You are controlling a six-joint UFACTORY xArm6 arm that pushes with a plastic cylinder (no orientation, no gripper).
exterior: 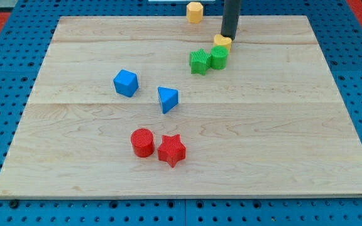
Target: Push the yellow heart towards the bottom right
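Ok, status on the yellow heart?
My tip at yellow heart, its top side. Green cylinder and green star directly below, blocking.

Your arm's rod, seen from the one camera

You see a straight, smooth, dark cylinder, near black, with a faint lighter sheen along one side, down to my tip (pixel 229 39).

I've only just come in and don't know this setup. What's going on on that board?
A single arm's dark rod is working a yellow block near the view's top; my tip touches it from above. Two green blocks sit right below it. Another yellow block lies at the top edge. Two blue blocks and two red ones lie apart, untouched.
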